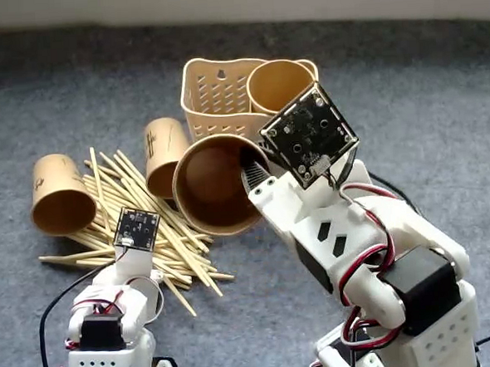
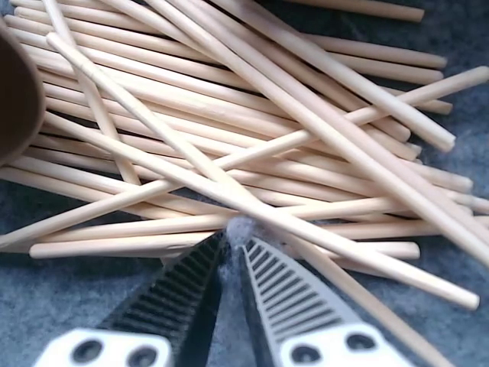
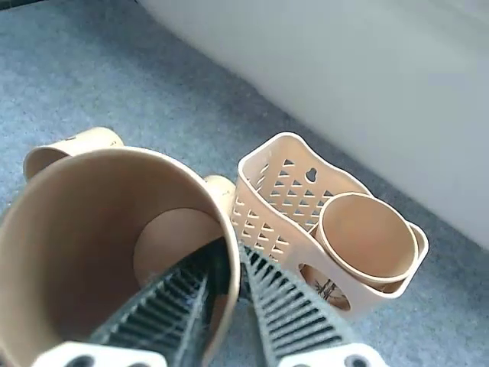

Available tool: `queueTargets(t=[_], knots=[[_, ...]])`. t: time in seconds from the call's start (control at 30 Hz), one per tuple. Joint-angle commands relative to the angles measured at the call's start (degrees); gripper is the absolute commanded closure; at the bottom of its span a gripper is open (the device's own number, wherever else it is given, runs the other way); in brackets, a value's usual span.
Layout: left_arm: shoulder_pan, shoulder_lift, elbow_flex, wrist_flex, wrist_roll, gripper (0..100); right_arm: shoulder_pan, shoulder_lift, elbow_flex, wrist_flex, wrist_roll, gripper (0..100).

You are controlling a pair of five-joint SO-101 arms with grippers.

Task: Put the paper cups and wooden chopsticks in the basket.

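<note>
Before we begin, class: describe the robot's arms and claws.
The left arm and right arm are white plastic with black motors and red, black and white cables. Black camera boards top both. The left claw and right claw each pair a black ridged finger with a pale one.

Soft, even light lay over the grey desk (image 1: 439, 97), leaving only faint shadows beneath the chopsticks (image 1: 116, 187). The pale wall (image 3: 367, 84) was the brightest area. The inside of the paper cup (image 1: 216, 185) clamped in the right arm's fingers (image 3: 283, 313) was shaded. In the left wrist view, thin dark shadows ran between the chopsticks.
</note>
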Motion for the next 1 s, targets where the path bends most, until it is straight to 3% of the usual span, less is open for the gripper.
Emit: queueTargets(t=[0.0,0.5,0.63,0.97], knots=[[0.9,-0.8,1.1,0.2,-0.4,98,3.8,-0.5,-1.9,-4.5,-0.7,99.2],[0.9,-0.8,1.1,0.2,-0.4,98,6.8,-0.8,-2.0,-10.1,-0.8,99.2],[0.9,-0.8,1.1,0.2,-0.4,98,10.3,-0.6,-1.8,-12.7,-0.9,99.2],[0.9,-0.8,1.1,0.2,-0.4,98,19.7,0.1,2.8,-24.8,-9.1,99.2]])
